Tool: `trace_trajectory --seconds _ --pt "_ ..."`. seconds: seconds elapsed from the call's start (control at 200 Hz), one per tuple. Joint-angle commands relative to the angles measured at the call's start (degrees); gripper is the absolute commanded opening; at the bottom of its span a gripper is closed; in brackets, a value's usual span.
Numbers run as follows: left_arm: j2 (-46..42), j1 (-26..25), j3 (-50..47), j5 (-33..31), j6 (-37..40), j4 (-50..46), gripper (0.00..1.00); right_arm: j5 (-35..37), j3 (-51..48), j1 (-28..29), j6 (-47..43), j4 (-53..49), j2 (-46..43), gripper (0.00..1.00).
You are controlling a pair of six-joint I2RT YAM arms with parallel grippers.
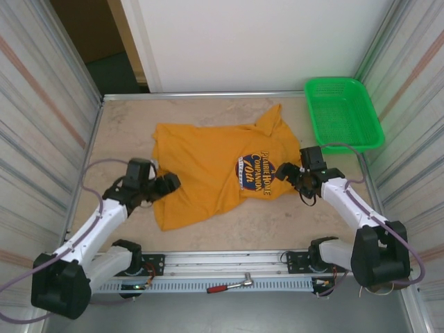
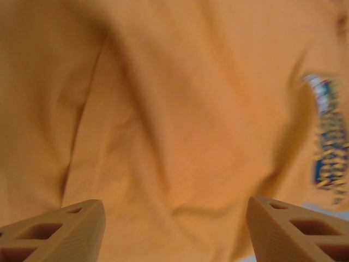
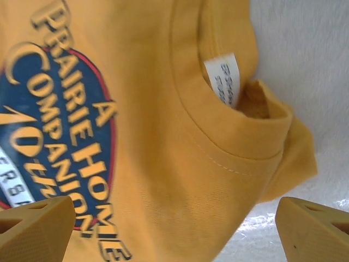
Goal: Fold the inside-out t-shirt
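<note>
The t-shirt lies spread across the middle of the table, print facing up. The left gripper is open over the shirt's left edge, and the right gripper is open over the collar at its right edge. Bare table runs along the near and far sides, and a green basket sits in the far right corner.

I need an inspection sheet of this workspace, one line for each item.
Surface: beige table, no spill seen.
Job's things: orange shirt spread on it, print up, collar toward the right.
Clutter: green basket, far right corner; red-handled tool on the near rail.
End effectors: left end effector and right end effector open, low over the shirt, holding nothing.
Cables: purple loops left and right, off the shirt.
Surroundings: ribbed side walls, white back wall.
</note>
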Motion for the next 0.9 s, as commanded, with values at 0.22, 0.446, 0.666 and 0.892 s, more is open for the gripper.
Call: trace_trajectory --seconds 0.22,0.446,0.666,0.892 --pt "10.76 -2.06 -5.54 -5.21 -4.77 8.82 0.6 -0.7 0.35 1.59 0.05 6.46 6.31 0.32" --pt "9.86 -1.46 1.14 -5.24 -1.1 4.95 0.0 -1.48 5.8 1.31 -0.92 -1.67 -2.88 0.0" --pt "10.39 10.34 12.1 4.01 2.94 3.93 0.0 -0.27 24.79 0.65 -2.2 -7.88 0.27 0.0" --pt "31.59 17.09 24.79 10.82 7.54 4.94 0.0 -6.17 40.86 -4.0 -3.17 -1.67 25.71 0.57"
